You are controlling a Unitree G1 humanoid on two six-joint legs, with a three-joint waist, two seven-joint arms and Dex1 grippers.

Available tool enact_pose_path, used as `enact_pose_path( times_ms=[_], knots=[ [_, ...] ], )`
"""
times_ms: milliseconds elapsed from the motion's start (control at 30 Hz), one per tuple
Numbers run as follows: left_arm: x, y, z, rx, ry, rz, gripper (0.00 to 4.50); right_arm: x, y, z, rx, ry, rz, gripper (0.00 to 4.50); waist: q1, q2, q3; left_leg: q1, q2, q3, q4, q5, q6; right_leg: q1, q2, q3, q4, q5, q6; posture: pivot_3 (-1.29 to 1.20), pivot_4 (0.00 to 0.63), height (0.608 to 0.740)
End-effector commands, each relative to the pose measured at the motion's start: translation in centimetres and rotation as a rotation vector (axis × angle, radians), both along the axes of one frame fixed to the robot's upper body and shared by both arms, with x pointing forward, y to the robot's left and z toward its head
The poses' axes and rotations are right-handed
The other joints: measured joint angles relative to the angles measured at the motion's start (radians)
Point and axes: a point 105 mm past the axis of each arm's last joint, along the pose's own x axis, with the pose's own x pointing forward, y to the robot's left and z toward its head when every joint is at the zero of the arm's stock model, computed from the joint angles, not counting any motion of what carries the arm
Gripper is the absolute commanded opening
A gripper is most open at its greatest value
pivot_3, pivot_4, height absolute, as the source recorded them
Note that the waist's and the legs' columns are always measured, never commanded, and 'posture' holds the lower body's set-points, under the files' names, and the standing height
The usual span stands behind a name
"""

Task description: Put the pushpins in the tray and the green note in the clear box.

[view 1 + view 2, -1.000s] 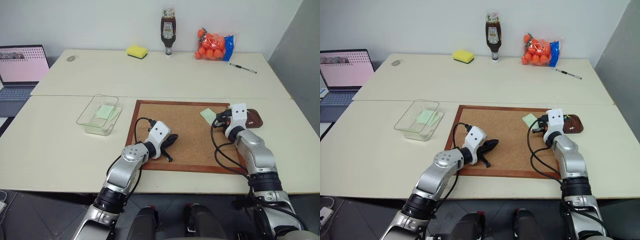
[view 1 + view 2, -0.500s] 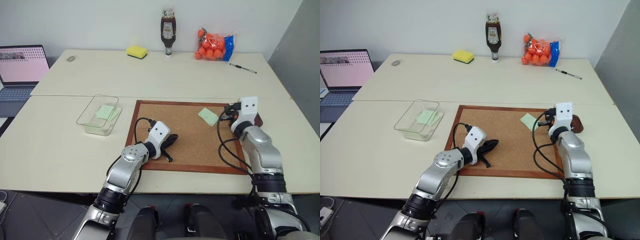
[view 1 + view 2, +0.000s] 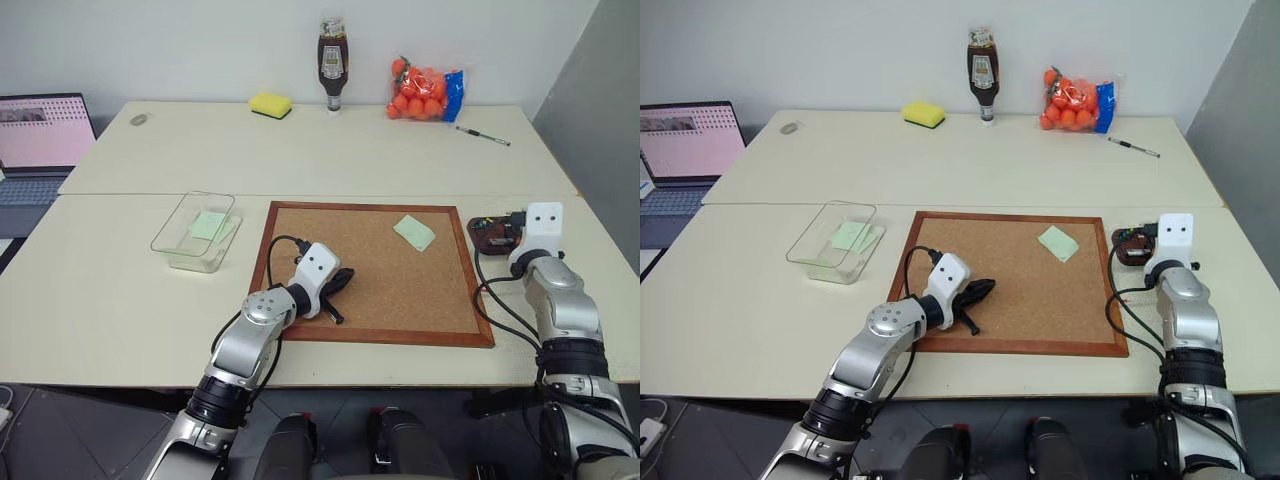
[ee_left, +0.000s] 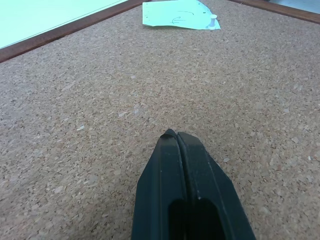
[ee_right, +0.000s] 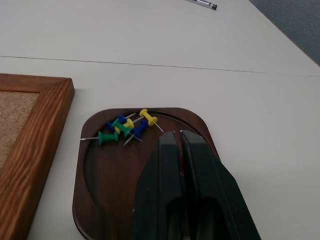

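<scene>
You are looking at two cream table [image 3: 300,150] tops butted together, their seam running across just behind the cork board [image 3: 350,270]. A pale wall is closing off the far side, and a grey panel is standing along the right.

The wood-framed cork board is lying near the front edge, centred. The green note [image 3: 414,232] is resting on its far right part, with a white pushpin [image 4: 213,21] standing at one corner. The clear box [image 3: 196,231] is sitting just left of the board, apart from it, with green slips already lying inside.

The tray [image 5: 140,175] is sitting on the table just beyond the board's right frame. The pushpins [image 5: 125,129] are lying loose in it, clustered toward its far wall: green, yellow and blue heads.

The left end effector [image 4: 178,136] is clenched and empty, hovering low over bare cork near the board's left side. The right end effector [image 5: 176,135] is clenched as well, positioned over the tray's near half; you cannot tell whether anything is pinched between its fingers.

Along the far edge, a yellow sponge [image 3: 271,103], a sauce bottle [image 3: 333,64], a bag of orange balls [image 3: 425,88] and a pen [image 3: 483,135] are lining up. A laptop [image 3: 40,140] is sitting at the left. The middle of the far table is offering open room.
</scene>
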Motion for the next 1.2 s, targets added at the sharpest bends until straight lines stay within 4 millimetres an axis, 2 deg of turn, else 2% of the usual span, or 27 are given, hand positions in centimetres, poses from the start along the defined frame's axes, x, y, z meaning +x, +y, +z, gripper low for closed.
enact_pose_path(
  times_ms=[33, 333, 533, 833, 900, 1033, 1200],
  knots=[
    [-0.2, 0.0, -0.8, 0.027, 0.02, -0.002, 0.0, 0.6, -0.5, 1.7, -0.002, -0.065, -0.007, 0.48, 0.0, 0.0, 0.0, 0.0, 0.0, 0.0, 0.0, 0.0, 0.0, 0.0, 0.0, 0.0, 0.0, 0.0, 0.0, 0.0, 0.15, 0.74],
    [-0.2, 0.0, -0.8, 0.028, 0.019, 0.0, 0.0, 0.9, -0.7, 0.9, -0.001, -0.028, -0.012, 2.18, 0.0, 0.0, 0.0, 0.0, 0.0, 0.0, 0.0, 0.0, 0.0, 0.0, 0.0, 0.0, 0.0, 0.0, 0.0, 0.0, 0.15, 0.74],
    [-0.2, 0.0, -0.8, 0.028, 0.018, -0.001, 0.0, 0.8, -0.6, 1.5, 0.0, -0.059, -0.006, 2.18, 0.0, 0.0, 0.0, 0.0, 0.0, 0.0, 0.0, 0.0, 0.0, 0.0, 0.0, 0.0, 0.0, 0.0, 0.0, 0.0, 0.15, 0.74],
    [-0.1, 0.1, -0.7, 0.026, 0.015, 0.004, 0.0, -1.2, 1.3, 5.3, 0.092, -0.224, 0.095, 2.18, 0.002, 0.0, 0.0, -0.001, 0.0, -0.001, 0.0, 0.0, 0.0, 0.0, 0.0, -0.001, 0.0, 0.0, 0.0, 0.0, 0.15, 0.74],
    [-0.1, 0.1, -0.8, 0.026, 0.017, 0.004, 0.0, -2.3, 3.7, 4.9, 0.102, -0.198, 0.219, 2.18, 0.003, 0.0, 0.0, -0.001, 0.0, -0.001, 0.0, 0.0, 0.0, 0.0, 0.0, -0.001, 0.0, 0.0, 0.0, 0.0, 0.15, 0.74],
    [-0.1, 0.0, -0.8, 0.026, 0.019, 0.004, 0.0, -4.4, 8.9, 2.7, 0.086, -0.099, 0.468, 2.18, 0.002, 0.001, 0.0, 0.0, 0.001, -0.001, 0.0, 0.0, 0.0, 0.0, 0.0, -0.001, 0.0, 0.0, 0.0, 0.0, 0.15, 0.74],
    [0.0, 0.0, -0.8, 0.027, 0.018, 0.003, 0.0, -4.9, 12.3, 0.9, 0.066, -0.039, 0.581, 2.18, 0.001, 0.001, 0.0, 0.001, 0.002, -0.002, 0.0, 0.0, 0.0, 0.0, 0.0, -0.001, 0.0, 0.0, 0.0, 0.0, 0.15, 0.74]
  ],
)
